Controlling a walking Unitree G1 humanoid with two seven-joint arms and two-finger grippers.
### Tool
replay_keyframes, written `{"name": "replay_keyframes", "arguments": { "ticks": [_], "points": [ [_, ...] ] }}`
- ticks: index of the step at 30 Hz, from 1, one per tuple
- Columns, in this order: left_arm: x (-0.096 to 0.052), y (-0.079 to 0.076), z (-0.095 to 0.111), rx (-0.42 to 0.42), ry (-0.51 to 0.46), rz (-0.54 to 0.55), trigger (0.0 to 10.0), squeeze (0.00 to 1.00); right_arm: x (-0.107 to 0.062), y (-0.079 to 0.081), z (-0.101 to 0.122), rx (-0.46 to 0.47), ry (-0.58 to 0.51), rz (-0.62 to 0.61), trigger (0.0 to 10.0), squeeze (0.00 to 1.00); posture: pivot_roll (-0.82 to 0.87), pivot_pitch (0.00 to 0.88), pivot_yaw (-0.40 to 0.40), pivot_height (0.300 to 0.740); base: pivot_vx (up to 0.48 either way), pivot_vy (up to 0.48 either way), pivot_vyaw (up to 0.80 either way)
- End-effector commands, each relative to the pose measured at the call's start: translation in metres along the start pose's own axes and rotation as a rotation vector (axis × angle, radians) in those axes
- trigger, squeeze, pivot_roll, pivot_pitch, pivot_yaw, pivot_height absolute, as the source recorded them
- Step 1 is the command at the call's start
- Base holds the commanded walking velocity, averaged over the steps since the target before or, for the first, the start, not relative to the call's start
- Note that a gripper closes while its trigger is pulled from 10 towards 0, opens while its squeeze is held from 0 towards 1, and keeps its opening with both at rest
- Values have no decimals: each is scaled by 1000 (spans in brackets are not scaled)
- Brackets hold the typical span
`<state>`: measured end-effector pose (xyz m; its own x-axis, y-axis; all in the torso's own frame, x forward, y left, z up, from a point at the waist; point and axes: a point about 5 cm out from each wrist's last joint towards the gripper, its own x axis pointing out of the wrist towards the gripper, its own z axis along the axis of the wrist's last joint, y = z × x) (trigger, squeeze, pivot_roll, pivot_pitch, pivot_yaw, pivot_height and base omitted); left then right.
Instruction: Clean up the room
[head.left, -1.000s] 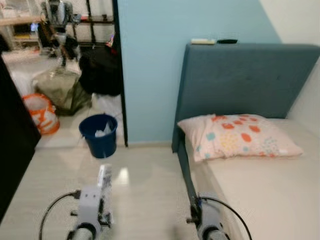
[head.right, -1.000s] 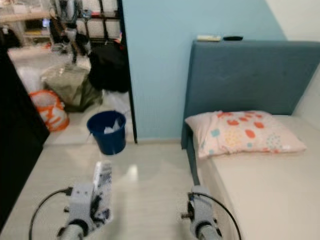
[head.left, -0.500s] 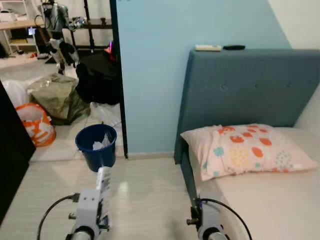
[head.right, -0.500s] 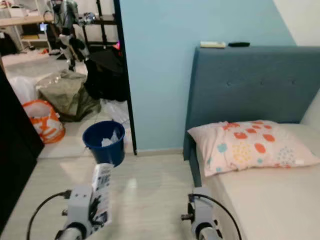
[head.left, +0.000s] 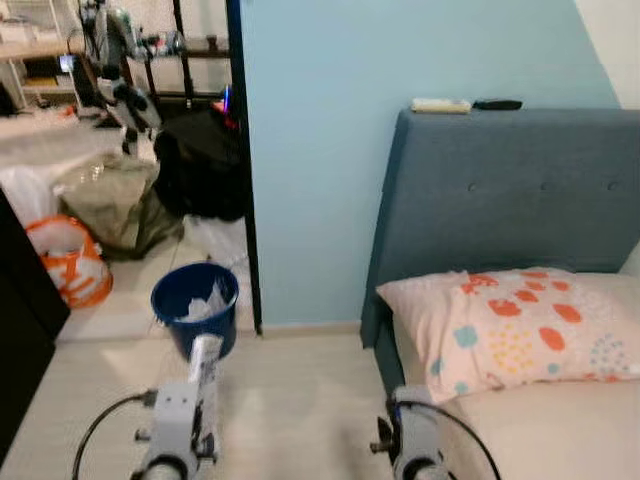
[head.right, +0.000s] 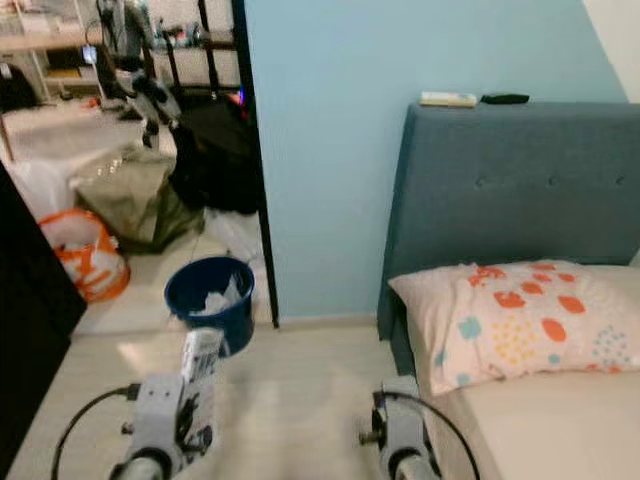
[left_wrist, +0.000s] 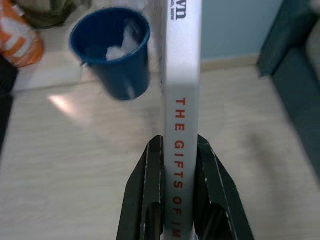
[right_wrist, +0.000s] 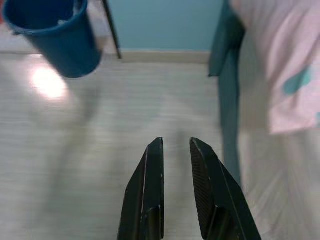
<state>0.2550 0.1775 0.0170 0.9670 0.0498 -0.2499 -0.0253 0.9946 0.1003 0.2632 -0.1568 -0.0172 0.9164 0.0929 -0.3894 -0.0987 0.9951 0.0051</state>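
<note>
1. Right now a book (left_wrist: 183, 100) stands upright in the left gripper (left_wrist: 179, 165), spine toward the wrist camera, with both black fingers pressed flat against its covers low down; it sits just in front of the robot, above the pale plank floor (head.left: 290, 400).
2. Its spine is white, glossy and narrow, with red capitals reading "THE GIFTS OF IM".
3. Slipping looks like the main risk: the hold takes only the lower part, so a jolt while walking could tip the tall, smooth book out sideways.
4. Ahead stands a round blue plastic bucket (head.left: 195, 308) with crumpled white paper inside; a book dropped there would land among the rubbish.
5. The right gripper (right_wrist: 176, 150) carries nothing, its fingers a narrow gap apart over the floor.
6. Further right is a bed with a padded, buttoned blue-grey headboard (head.left: 510, 200) and a soft pink spotted pillow (head.left: 520, 325).
7. Swinging the right arm could knock the bed frame, which is close beside it.
</note>
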Motion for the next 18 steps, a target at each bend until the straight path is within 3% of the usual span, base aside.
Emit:
{"name": "replay_keyframes", "arguments": {
  "ticks": [1,7,18],
  "points": [
    [-2,9,-2,17,1,28,10000,0,-1,5,-4,20,13,5,10000,0,44,70,-57,728,371,0,0],
    [-2,9,-3,22,4,30,10000,0,-1,5,-4,20,13,4,10000,0,43,72,-59,728,328,0,0],
    [-1,7,-3,31,7,42,10000,0,-1,3,-2,21,7,-1,10000,0,36,77,-58,728,0,0,0]
  ]
}}
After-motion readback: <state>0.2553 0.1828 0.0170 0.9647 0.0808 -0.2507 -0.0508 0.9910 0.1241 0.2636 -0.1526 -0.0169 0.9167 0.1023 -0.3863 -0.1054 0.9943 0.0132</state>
